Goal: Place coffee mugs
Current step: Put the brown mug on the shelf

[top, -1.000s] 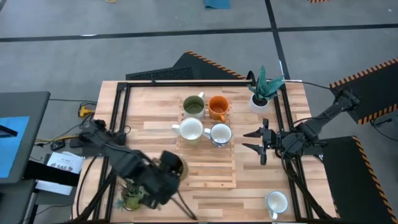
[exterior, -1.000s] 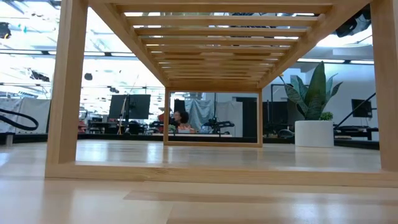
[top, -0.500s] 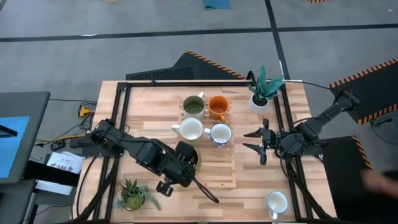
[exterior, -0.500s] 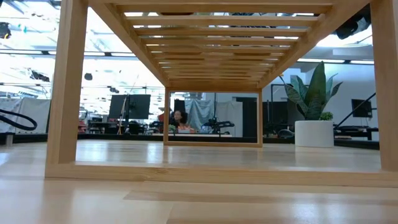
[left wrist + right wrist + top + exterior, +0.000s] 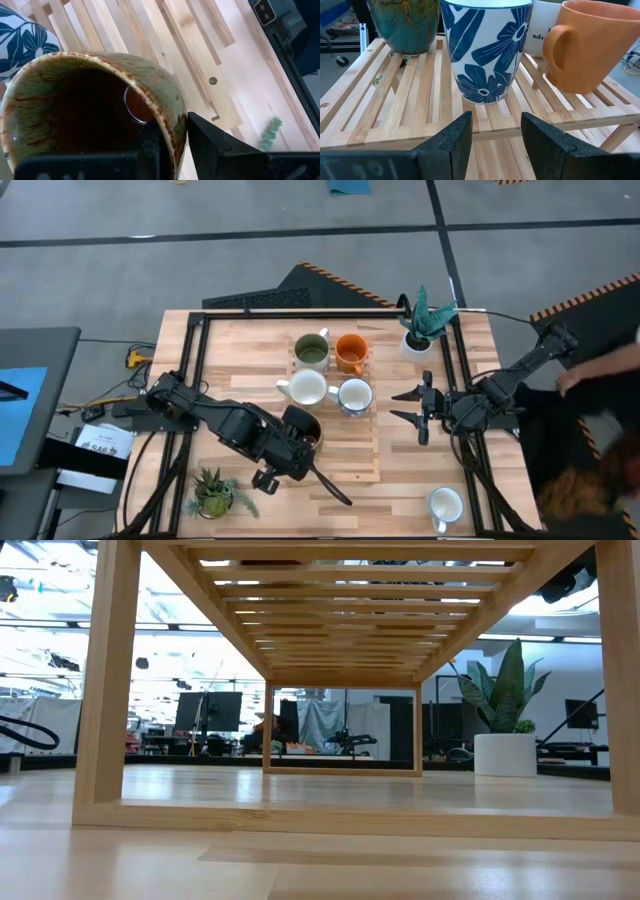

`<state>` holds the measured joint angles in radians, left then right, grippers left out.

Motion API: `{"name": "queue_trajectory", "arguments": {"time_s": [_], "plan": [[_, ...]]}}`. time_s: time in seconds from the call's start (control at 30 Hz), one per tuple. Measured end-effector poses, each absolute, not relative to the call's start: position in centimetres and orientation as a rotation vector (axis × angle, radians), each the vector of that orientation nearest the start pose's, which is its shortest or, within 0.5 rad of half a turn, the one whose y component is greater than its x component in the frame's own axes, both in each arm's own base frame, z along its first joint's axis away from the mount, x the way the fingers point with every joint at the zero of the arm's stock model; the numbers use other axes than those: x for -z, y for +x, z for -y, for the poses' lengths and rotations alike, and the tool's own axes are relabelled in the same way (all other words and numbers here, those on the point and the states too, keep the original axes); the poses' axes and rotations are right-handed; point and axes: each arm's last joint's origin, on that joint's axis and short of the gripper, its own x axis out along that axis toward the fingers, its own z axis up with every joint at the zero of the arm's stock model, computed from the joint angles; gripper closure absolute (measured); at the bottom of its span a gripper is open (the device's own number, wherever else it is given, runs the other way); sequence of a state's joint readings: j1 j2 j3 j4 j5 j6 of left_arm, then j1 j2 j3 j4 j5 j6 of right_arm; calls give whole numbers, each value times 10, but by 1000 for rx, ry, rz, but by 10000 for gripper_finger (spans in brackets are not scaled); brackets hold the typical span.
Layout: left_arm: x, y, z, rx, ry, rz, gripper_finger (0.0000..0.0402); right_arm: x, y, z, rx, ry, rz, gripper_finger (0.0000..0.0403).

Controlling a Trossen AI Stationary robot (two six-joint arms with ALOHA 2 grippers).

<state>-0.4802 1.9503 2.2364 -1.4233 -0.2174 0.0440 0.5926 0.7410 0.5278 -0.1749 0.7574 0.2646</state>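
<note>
High view: the dark brown mug (image 5: 303,428) is held over the slatted wooden rack (image 5: 345,462), just beside the white mug (image 5: 307,389). The left hand (image 5: 296,442) is clamped on its rim, one finger inside and one outside, as seen from the left wrist. The right hand (image 5: 412,406) is parked beside the rack, fingers apart. A thin rim pinch could let the mug tilt or knock the blue-flowered mug (image 5: 355,395) when lowered.

Glossy glazed ceramic mugs (image 5: 484,47) stand on a pale, smooth slatted wooden rack (image 5: 420,100) with matt finish.
</note>
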Motion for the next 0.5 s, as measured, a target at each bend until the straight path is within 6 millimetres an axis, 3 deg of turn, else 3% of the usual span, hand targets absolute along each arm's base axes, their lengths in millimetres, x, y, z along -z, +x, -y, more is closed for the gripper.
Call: {"name": "queue_trajectory", "arguments": {"time_s": [0.27,0.5], "plan": [[-389,340,160,237,423,-1069,333,-255,144,-73,200,19,-279,209],[-391,343,160,232,410,-1032,293,-255,143,-73,200,19,-278,209]]}}
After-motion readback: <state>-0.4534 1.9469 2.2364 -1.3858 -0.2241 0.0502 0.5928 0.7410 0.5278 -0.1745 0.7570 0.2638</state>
